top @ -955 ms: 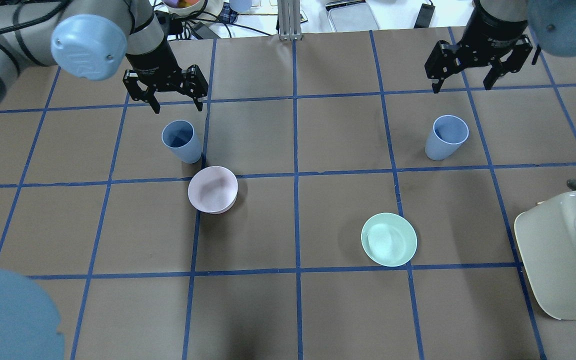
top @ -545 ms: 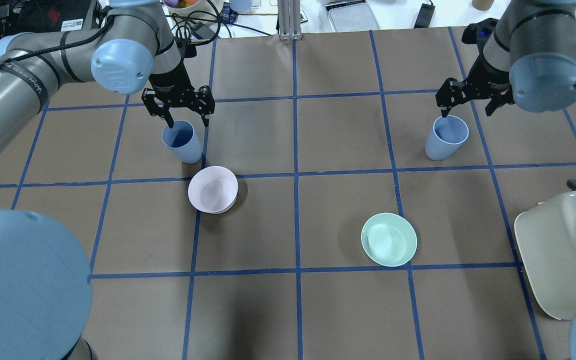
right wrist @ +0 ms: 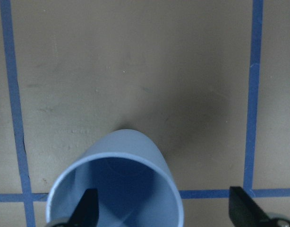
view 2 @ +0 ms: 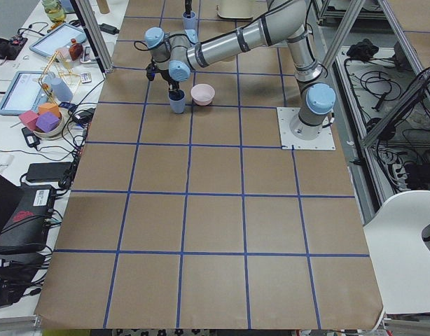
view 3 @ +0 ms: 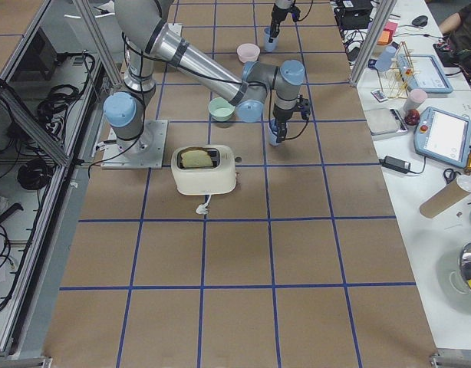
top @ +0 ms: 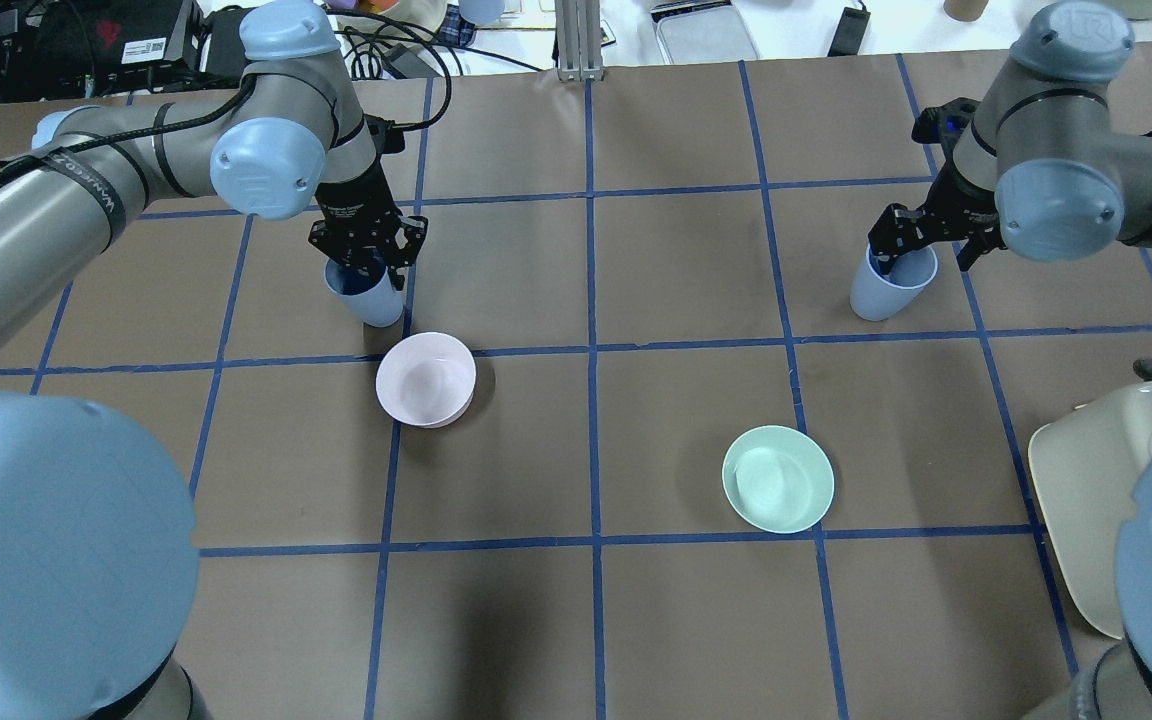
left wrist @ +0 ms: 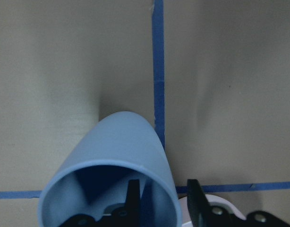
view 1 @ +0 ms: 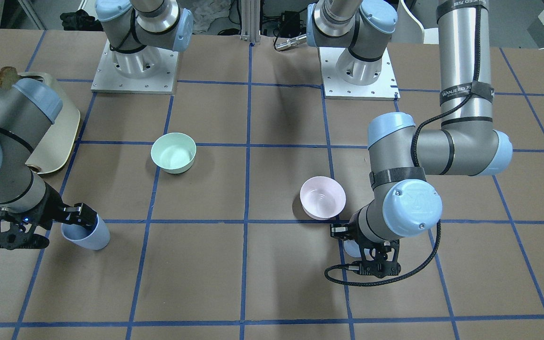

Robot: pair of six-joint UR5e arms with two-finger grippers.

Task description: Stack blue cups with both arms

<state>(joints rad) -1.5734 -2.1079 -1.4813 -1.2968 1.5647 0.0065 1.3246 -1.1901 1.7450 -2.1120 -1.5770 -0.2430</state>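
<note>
1. Front-facing: the left cup, lower right, is mostly hidden under the arm; the right cup sits lower left.
2. Overhead: left gripper and right gripper cover both rims.
3. Left wrist: fingers are narrowly apart astride the wall, not pinching.
4. Right wrist: jaws wide, one finger inside the cup.

The brown table has a blue grid. The left cup and the right cup are pale blue, darker blue inside. One bowl is pale pink, the other bowl mint green.
</note>
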